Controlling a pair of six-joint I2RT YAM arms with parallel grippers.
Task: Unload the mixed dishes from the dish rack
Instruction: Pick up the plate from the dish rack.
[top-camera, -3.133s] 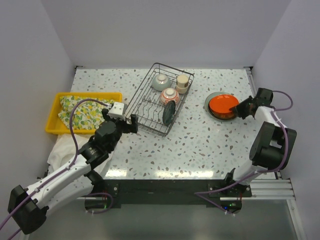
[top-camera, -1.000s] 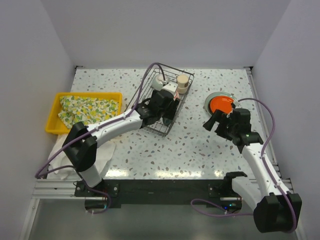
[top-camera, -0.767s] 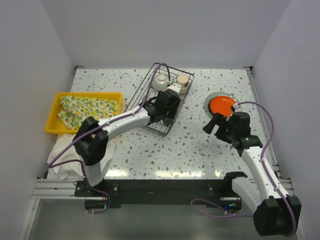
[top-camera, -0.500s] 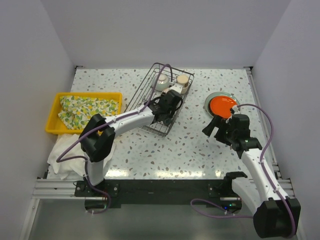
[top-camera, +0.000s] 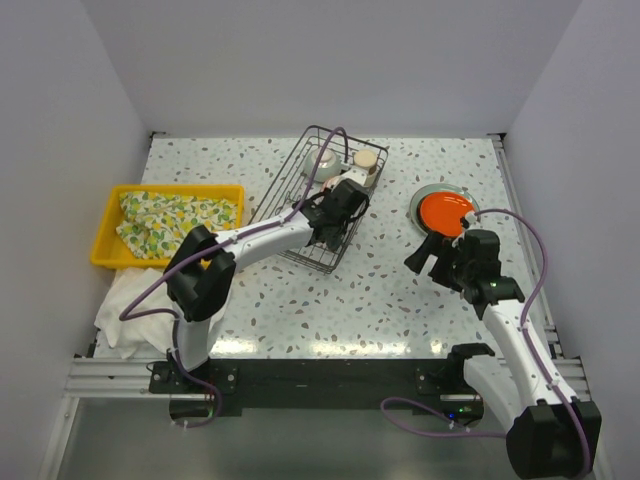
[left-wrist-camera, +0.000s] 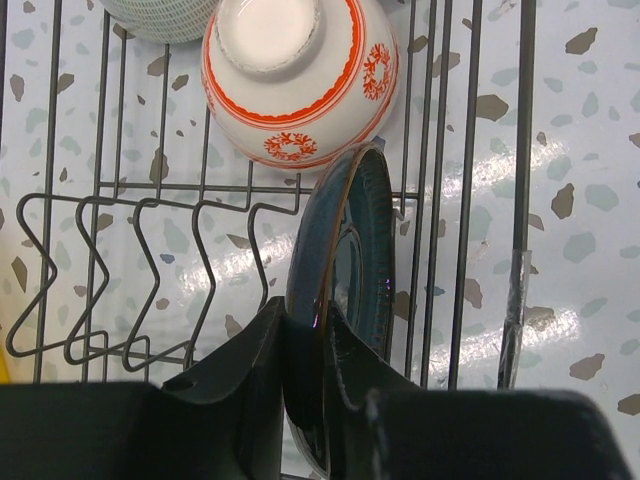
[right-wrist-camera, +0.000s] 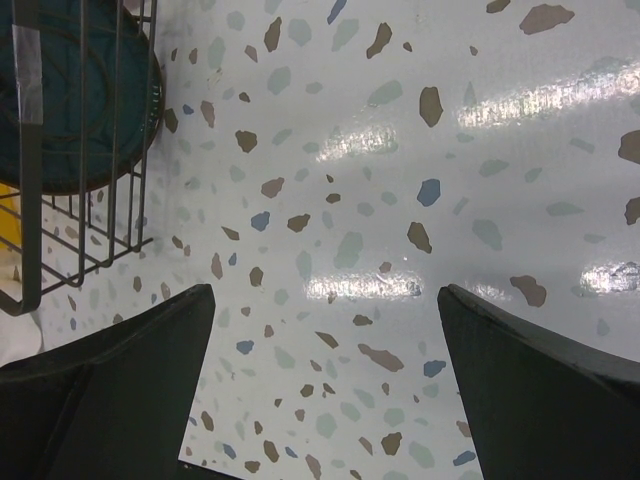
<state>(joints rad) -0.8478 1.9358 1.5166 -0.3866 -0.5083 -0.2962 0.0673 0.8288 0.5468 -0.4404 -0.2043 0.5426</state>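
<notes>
The black wire dish rack (top-camera: 300, 190) holds a celadon bowl (top-camera: 326, 160), a beige cup (top-camera: 366, 160), a red-patterned white bowl (left-wrist-camera: 290, 80) and a dark plate (left-wrist-camera: 350, 270) standing upright between the tines. My left gripper (left-wrist-camera: 305, 322) reaches into the rack's near end (top-camera: 335, 218), its two fingers pressed against either side of the dark plate's rim. An orange-red plate (top-camera: 445, 210) lies on a grey-green plate outside the rack, to the right. My right gripper (right-wrist-camera: 325, 295) hovers wide open over bare table, just near of those plates (top-camera: 425, 258).
A yellow tray (top-camera: 108, 235) with a yellow-patterned cloth (top-camera: 180, 215) sits at the left. A white cloth (top-camera: 125, 310) hangs over the table's near left edge. The rack's corner (right-wrist-camera: 60, 240) with the dark plate (right-wrist-camera: 80, 110) shows left of my right gripper.
My left gripper's fingers have closed in on the dark plate's rim, and the arm has reached a little deeper into the rack. The right arm has drawn slightly towards me.
</notes>
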